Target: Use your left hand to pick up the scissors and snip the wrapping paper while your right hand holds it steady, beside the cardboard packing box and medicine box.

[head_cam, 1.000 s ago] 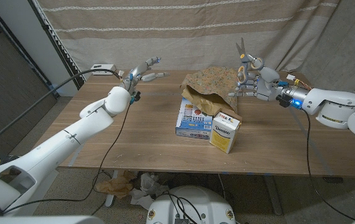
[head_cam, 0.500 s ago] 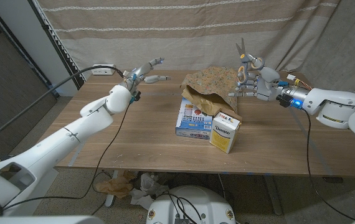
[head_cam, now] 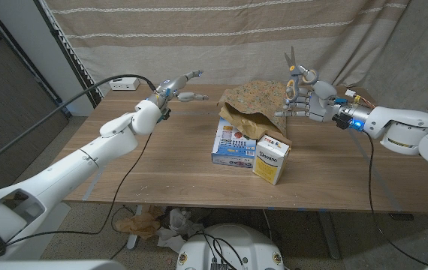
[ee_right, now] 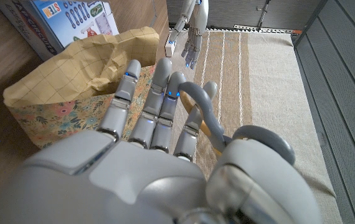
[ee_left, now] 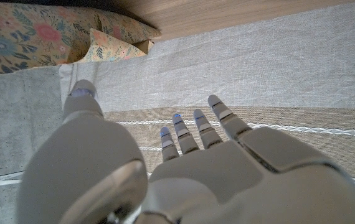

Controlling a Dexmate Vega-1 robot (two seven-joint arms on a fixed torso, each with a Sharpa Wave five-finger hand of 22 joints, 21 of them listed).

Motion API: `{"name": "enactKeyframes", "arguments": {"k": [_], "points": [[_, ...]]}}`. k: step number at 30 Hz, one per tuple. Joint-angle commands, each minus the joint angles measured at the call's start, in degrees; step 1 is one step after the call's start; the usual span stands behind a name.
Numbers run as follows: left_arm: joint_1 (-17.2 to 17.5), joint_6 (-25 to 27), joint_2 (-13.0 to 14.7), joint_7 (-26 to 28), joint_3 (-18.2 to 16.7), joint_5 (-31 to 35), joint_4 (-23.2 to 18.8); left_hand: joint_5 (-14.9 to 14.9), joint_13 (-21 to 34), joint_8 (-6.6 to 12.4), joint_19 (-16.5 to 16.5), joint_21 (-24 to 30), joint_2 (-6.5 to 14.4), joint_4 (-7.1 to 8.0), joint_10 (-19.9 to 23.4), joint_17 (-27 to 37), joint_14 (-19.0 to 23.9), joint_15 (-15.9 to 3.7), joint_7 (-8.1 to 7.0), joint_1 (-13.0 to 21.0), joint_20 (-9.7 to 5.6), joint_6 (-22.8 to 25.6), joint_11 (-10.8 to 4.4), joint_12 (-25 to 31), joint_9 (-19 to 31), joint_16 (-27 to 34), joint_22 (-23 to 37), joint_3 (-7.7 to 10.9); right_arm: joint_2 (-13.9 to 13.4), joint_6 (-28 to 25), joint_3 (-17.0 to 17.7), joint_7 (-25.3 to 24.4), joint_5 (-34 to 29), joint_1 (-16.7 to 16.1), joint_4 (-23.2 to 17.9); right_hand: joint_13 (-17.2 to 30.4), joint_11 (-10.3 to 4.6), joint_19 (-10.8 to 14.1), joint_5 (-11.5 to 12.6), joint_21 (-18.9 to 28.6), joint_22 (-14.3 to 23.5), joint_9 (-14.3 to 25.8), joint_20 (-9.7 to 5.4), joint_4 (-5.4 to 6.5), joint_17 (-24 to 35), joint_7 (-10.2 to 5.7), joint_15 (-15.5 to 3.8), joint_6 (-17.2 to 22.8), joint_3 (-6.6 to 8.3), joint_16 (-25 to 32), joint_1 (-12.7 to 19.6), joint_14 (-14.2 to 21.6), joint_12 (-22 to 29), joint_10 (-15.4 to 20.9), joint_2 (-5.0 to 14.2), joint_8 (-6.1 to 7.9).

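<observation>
right hand (head_cam: 304, 96) holds scissors (head_cam: 293, 71) upright | left hand (head_cam: 178, 88) empty, fingers spread | wrapping paper (head_cam: 255, 103) between

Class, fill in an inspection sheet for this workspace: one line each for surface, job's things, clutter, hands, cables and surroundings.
Surface: wooden table, bare at the front.
Job's things: scissors held upright in the right hand; wrapping paper crumpled behind two boxes, the medicine box and a carton.
Clutter: small white device at the far left corner.
Hands: left hand empty, fingers spread, raised over the far left of the table; right hand grips the scissors beside the paper.
Cables: black cable hanging along the left arm; another from the right wrist.
Surroundings: striped curtain behind; crumpled paper on the floor.
</observation>
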Motion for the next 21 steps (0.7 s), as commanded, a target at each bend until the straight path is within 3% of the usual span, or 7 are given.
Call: {"name": "enactKeyframes", "arguments": {"k": [1, 12, 21], "points": [[-1.76, 1.69, -1.34, -0.65, 2.00, 6.51, 0.79, -1.47, 0.37, 0.01, -0.16, -0.24, -1.84, 1.02, -1.47, 0.24, -0.94, -5.71, 1.28, -2.96, 1.66, -3.40, 1.64, -0.23, 0.42, -0.14, 0.11, -2.76, 0.13, 0.26, -0.93, -0.17, 0.53, 0.77, 0.59, -0.60, -0.17, 0.62, -0.34, -0.21, 0.05, 0.30, 0.03, 3.91, -0.14, 14.30, -4.11, -11.24, -4.36, 0.10, -2.93, 0.28, 35.93, 1.13, -3.27, -0.18], [-4.91, -0.22, -2.82, -3.61, 4.58, 9.35, 3.13, -2.20, 0.42, 0.13, 0.31, -0.07, -2.10, 1.54, -1.77, 0.28, -0.63, -6.02, 1.31, -4.38, 1.35, -4.68, 1.36, -0.11, 0.51, 0.07, 0.17, -4.11, 0.04, 1.01, -1.22, 0.87, 0.58, 0.68, 0.92, -1.19, -0.32, 0.73, -0.44, -0.61, 0.05, 0.67, 0.11, 3.78, -0.39, 14.29, -4.03, -11.02, -4.29, 0.01, -2.68, 0.24, 35.62, 1.50, -2.97, -0.91], [-8.66, -5.01, -4.53, -6.47, 7.51, 11.27, 6.94, -2.53, 0.43, 0.30, 0.35, -0.08, -2.03, 1.68, -1.70, 0.28, -0.52, -6.15, 1.10, -4.80, 1.13, -4.98, 1.30, 0.02, 0.53, 0.13, 0.17, -4.67, 0.00, 0.90, 0.16, 0.82, 0.82, -0.80, 0.49, -1.49, -0.28, 0.91, -0.53, -0.82, 0.05, 0.96, 0.19, 3.59, -0.66, 14.29, -4.05, -10.95, -4.30, -0.10, -2.42, 0.22, 35.40, 1.46, -3.00, -1.41]]}}
